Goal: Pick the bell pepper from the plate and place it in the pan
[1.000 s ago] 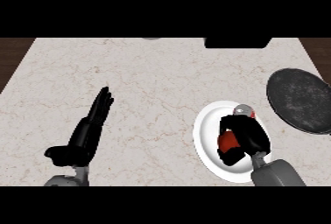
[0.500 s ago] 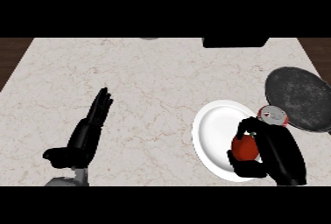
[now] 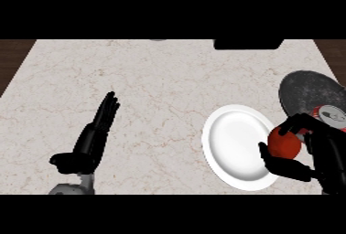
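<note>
The red bell pepper (image 3: 285, 144) is off to the far right, so starting from the left: the black left hand (image 3: 93, 137) rests on the pale marbled stone counter (image 3: 169, 77) with its fingers straight and together. Next lies the round white plate (image 3: 236, 146), bare on its face. At its right rim the black right hand (image 3: 312, 155) curls fingers and thumb round the pepper, just short of the dark round pan (image 3: 310, 91) beyond.
</note>
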Motion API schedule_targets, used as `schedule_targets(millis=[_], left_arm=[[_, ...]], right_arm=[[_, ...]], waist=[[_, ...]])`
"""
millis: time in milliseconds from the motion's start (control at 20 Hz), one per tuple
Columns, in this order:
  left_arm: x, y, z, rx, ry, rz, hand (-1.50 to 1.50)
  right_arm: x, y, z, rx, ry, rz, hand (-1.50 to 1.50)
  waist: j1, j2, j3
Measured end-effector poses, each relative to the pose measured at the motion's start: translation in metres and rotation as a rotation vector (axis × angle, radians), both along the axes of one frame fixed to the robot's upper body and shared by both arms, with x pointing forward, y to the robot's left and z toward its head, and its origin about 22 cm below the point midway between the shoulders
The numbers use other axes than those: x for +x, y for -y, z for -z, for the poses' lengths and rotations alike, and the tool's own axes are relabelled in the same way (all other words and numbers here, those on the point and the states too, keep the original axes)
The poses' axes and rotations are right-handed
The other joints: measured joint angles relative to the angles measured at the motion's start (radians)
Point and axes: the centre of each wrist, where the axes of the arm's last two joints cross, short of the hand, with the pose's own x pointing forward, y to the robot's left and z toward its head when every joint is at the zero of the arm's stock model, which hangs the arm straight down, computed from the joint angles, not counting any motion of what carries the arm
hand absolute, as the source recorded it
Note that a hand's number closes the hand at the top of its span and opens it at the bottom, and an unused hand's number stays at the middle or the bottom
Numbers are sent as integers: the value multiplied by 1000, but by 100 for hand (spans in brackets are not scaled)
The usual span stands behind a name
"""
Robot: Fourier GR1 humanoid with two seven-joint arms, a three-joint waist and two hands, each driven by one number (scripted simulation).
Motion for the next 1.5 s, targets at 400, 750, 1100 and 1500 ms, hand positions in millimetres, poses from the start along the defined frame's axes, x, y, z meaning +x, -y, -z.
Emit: schedule_targets(millis=[400,750,1100,1500], left_arm=[[-1,-6,1,-6,6,15,0],[2,-1,-2,-4,10,24,0],[4,11,-2,-9,15,32,0],[6,19,-8,-6,22,60,0]], right_arm=[[36,64,23,71,65,133,150],[75,119,39,-43,189,252,150],[110,172,52,6,286,328,150],[125,205,62,32,126,353,-150]], waist=[[7,2,1],[20,6,1],[31,10,2],[56,20,3]])
